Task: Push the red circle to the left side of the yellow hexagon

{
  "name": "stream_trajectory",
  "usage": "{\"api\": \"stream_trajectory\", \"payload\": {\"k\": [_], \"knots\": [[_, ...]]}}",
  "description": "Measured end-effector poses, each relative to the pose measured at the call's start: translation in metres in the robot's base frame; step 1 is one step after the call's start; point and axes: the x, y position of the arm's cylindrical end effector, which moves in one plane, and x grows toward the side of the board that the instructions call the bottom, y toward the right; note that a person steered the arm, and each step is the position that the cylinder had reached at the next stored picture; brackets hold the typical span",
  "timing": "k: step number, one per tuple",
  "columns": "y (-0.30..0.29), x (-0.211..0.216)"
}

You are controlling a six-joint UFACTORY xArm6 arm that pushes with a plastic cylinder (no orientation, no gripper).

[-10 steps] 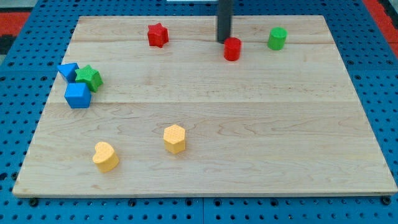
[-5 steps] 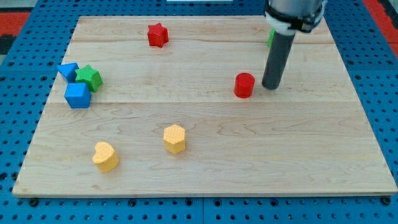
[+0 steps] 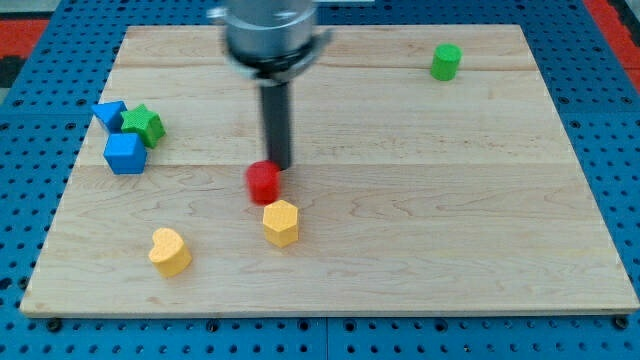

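One red circle [image 3: 263, 182] sits just above the yellow hexagon [image 3: 281, 222], a bit to the view's left, very close to it. My tip [image 3: 279, 165] is right beside the circle, on its upper right. The arm has no pincer, just this rod.

We have a single view, so nothing is shared between cameras. It looks down at a slant from above the wooden board's [image 3: 420, 250] near edge, facing toward the far edge at twelve o'clock. The board fills most of the frame and narrows toward the top, with all four edges in sight. A blue perforated surface [image 3: 20, 200] borders it at three, six and nine o'clock. We sit at middling range, with the small blocks easily told apart.
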Motion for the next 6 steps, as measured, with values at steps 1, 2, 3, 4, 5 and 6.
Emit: {"api": "stream_trajectory", "payload": {"k": [1, 2, 3, 4, 5, 6], "knots": [[-0.014, 0.010], [-0.061, 0.019], [-0.057, 0.044], [-0.045, 0.057], [-0.031, 0.033], [0.025, 0.031]]}}
